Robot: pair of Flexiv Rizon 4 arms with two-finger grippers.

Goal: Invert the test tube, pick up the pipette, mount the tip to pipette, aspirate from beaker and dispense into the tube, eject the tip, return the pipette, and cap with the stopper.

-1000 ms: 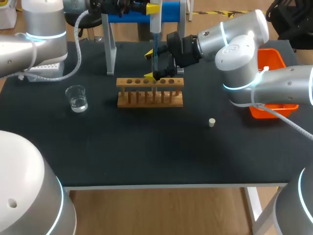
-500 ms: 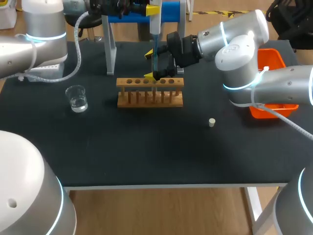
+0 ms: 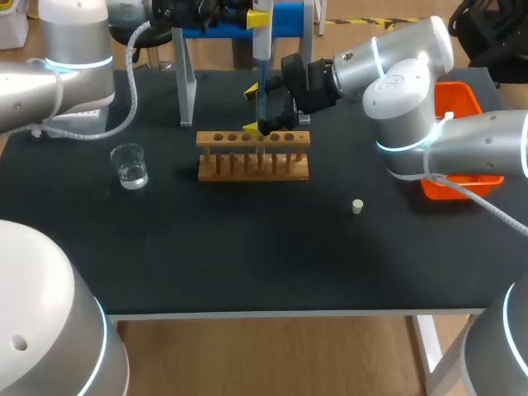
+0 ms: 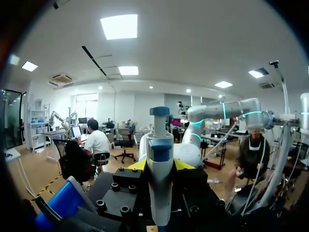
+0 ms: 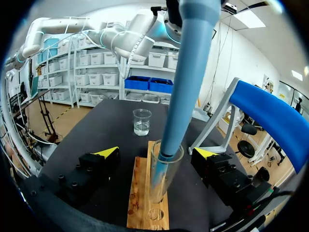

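Left pincer clamps the pipette, whose tip is sunk in the test tube. The tube stands untouched between the right pincer's wide-spread fingers. Dispensing seems underway; ejecting, returning and capping with the stopper remain

My left arm comes in from the far left with the left pincer clamped on the pipette high up, while my right arm lies level from the right, the right pincer spread wide.
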